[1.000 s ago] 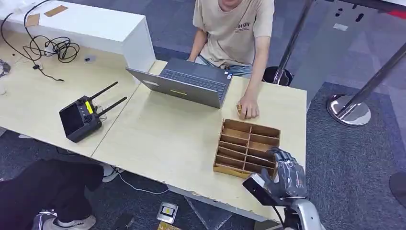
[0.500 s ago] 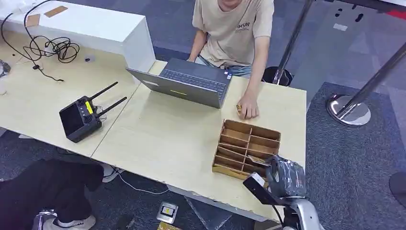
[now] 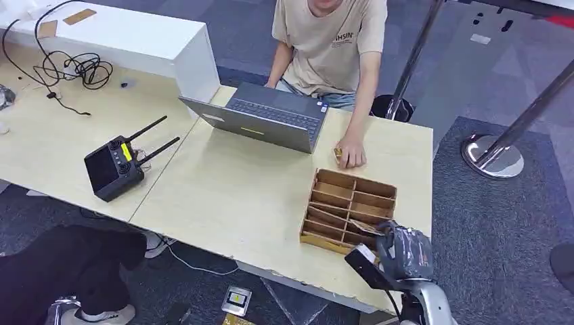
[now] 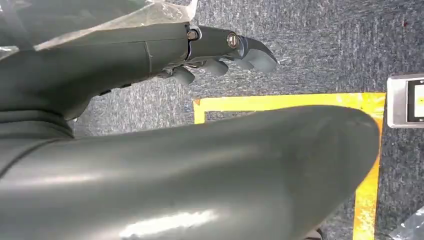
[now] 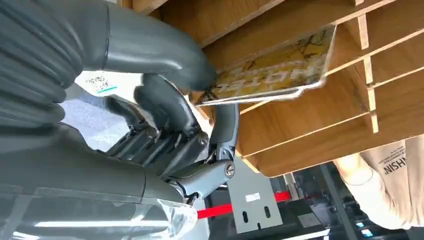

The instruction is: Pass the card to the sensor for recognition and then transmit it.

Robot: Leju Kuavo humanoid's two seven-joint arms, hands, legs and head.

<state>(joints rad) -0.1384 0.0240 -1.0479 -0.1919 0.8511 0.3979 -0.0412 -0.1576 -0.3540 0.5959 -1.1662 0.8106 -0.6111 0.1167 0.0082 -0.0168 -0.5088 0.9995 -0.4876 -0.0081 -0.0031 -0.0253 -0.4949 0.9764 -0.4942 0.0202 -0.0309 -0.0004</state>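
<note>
A wooden divider box (image 3: 355,181) stands at the table's near right corner. My right hand (image 3: 405,252) is at its near right edge and pinches a yellow printed card (image 3: 365,226) that leans in a front slot. In the right wrist view the thumb and a finger of my right hand (image 5: 165,100) hold the card (image 5: 280,67) by one end, against the box's partitions (image 5: 310,120). My left hand (image 4: 220,47) hangs over the carpet and holds nothing, its fingers loosely bent. A person's hand (image 3: 350,154) rests by a small brown object (image 3: 337,152) behind the box.
A grey laptop (image 3: 271,115) sits in front of the seated person (image 3: 332,40). A black remote controller (image 3: 115,166) lies at the left, with cables (image 3: 74,68) and a white cabinet (image 3: 135,34) behind. A stanchion base (image 3: 493,156) stands on the carpet to the right.
My right hand stayed at the box and its fingers began to open on the card. Over the last half second it has hardly moved.
</note>
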